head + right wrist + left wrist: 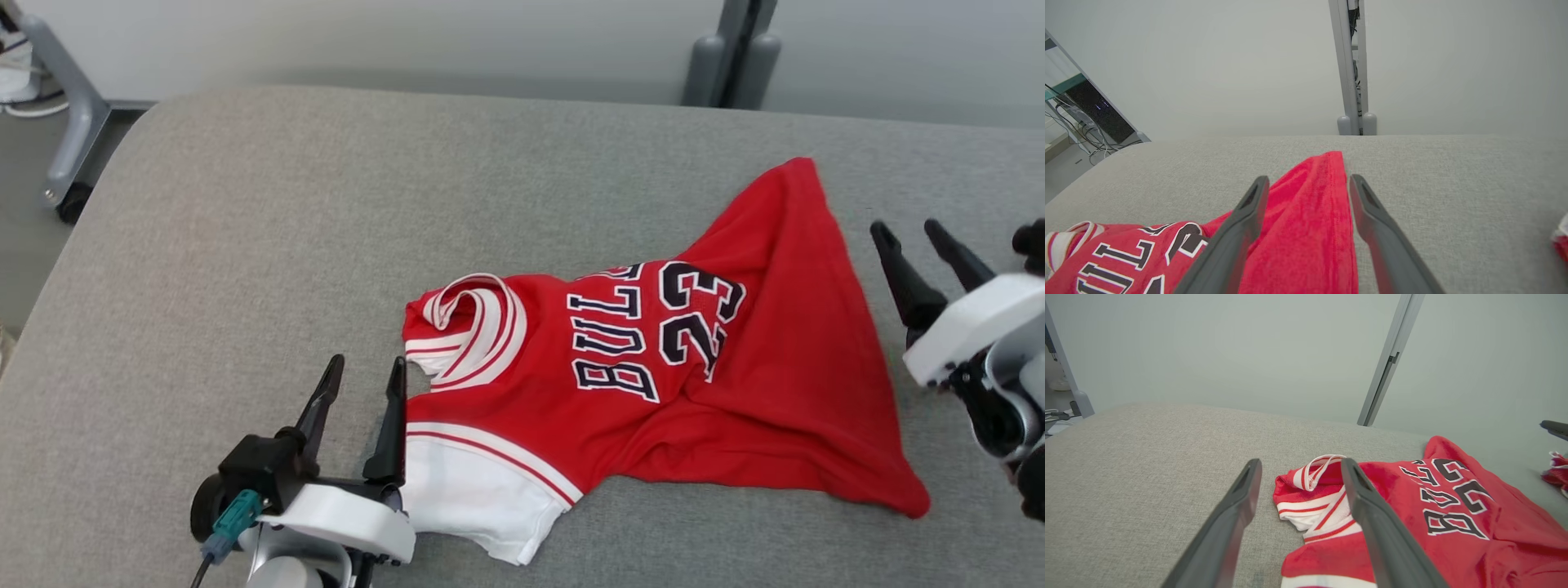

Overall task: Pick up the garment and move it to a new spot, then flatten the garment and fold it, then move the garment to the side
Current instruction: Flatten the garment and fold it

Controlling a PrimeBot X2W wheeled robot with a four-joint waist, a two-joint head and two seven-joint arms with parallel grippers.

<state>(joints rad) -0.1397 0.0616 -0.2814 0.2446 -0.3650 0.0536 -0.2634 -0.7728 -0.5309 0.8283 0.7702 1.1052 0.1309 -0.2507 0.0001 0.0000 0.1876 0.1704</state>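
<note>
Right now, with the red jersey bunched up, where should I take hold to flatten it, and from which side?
Probably the hem's far corner of the red basketball jersey, coming from the robot's right with the right gripper. That corner sticks out as a free, pointed flap lying flat on the grey cushion, and the open jaws sit beside that edge.

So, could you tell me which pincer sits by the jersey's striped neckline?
The left pincer, open beside the striped neckline of the red jersey; the right pincer stands open off its plain red end.
</note>
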